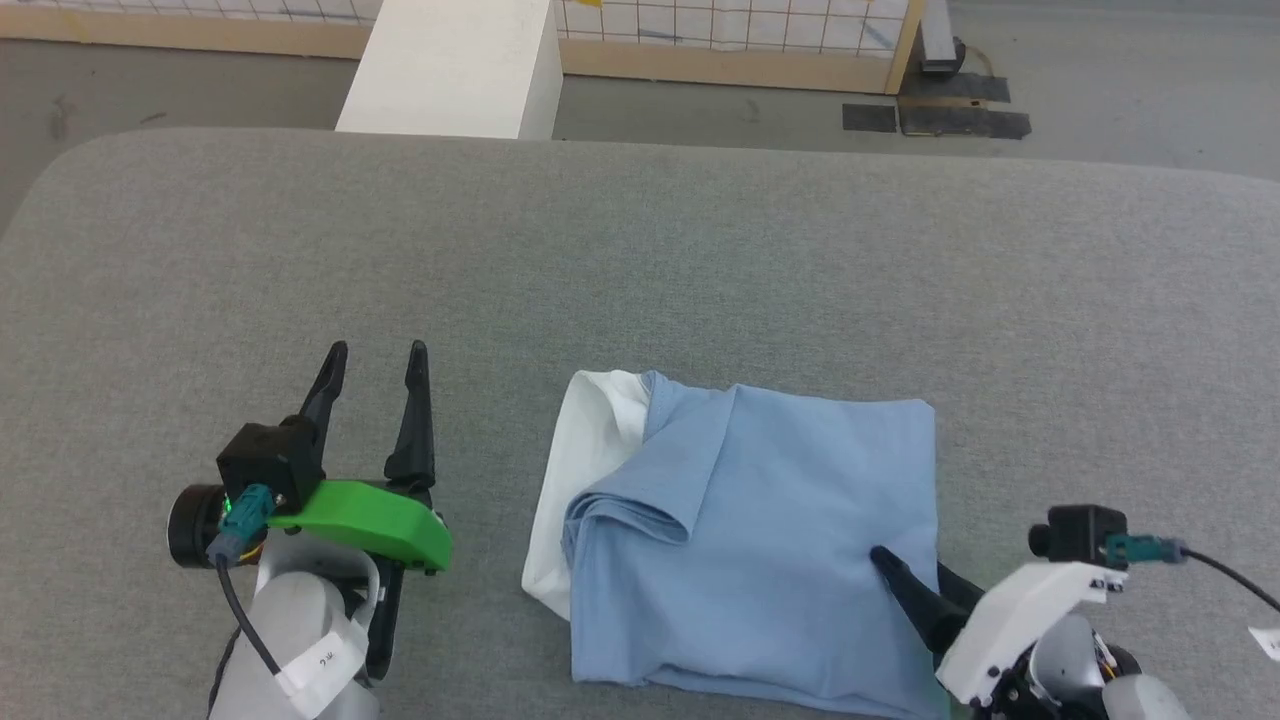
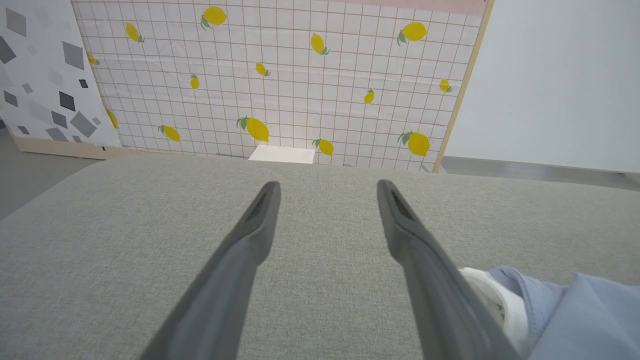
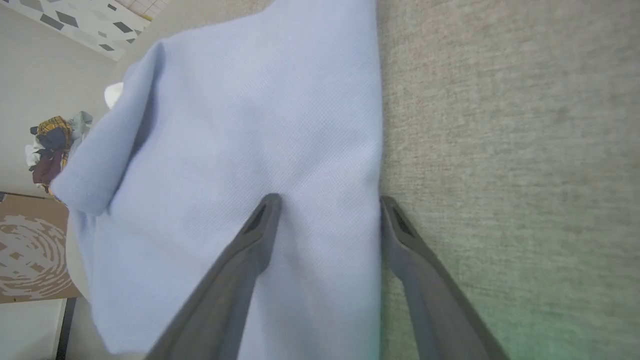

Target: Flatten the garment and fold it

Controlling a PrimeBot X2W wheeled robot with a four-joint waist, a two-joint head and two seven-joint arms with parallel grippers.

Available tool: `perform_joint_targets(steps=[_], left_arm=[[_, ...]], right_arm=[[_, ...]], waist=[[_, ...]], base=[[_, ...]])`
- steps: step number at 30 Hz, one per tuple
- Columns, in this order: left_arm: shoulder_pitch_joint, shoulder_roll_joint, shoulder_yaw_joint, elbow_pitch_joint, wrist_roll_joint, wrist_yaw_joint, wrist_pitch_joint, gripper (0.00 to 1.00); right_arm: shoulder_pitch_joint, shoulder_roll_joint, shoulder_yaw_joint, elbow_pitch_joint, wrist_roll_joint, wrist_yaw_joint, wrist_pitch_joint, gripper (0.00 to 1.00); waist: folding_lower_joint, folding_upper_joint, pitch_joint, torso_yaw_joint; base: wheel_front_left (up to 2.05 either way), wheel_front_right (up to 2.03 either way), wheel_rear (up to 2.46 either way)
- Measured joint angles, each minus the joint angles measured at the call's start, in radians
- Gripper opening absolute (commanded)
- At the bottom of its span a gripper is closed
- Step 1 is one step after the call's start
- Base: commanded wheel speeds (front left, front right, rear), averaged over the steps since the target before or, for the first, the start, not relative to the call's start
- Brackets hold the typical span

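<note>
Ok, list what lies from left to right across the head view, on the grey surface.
left tool → garment → right tool, open, at the garment's right edge

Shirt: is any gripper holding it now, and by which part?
Nothing is held. The left gripper is open beside the shirt, apart from it. The right gripper is open too, astride the shirt's right edge, not pinching it.

A lab staged like a home: a wood-framed partition (image 2: 280, 90) papered with lemons on a grid, a speckled panel (image 2: 45, 75) beside it, bare grey floor (image 1: 1100, 80) with black tape patches (image 1: 965, 120), a grey cloth-covered tabletop (image 1: 640, 250), and a heap of clothes (image 3: 50, 145).
</note>
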Motion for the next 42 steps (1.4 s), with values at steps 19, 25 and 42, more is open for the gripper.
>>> perform_joint_targets(steps=[19,25,42], left_arm=[[0.000,-0.007,0.040,-0.026,0.009,0.000,0.000,1.00],[-0.001,-0.004,0.047,-0.053,0.017,0.001,0.000,1.00],[-0.072,0.044,0.018,-0.128,0.045,0.001,0.011,1.00]], right_arm=[[-0.247,-0.146,0.248,-0.269,-0.579,0.000,0.369,0.00],[-0.379,-0.371,0.324,-0.301,-0.609,0.000,0.417,0.00],[-0.534,-0.490,0.094,-0.007,-0.684,0.001,0.140,0.00]], waist=[[0.0000,0.0000,0.025,-0.073],[0.0000,0.0000,0.048,-0.142],[0.0001,0.0000,0.213,-0.331]], base=[[0.00,0.00,0.00],[0.00,0.00,0.00],[0.00,0.00,0.00]])
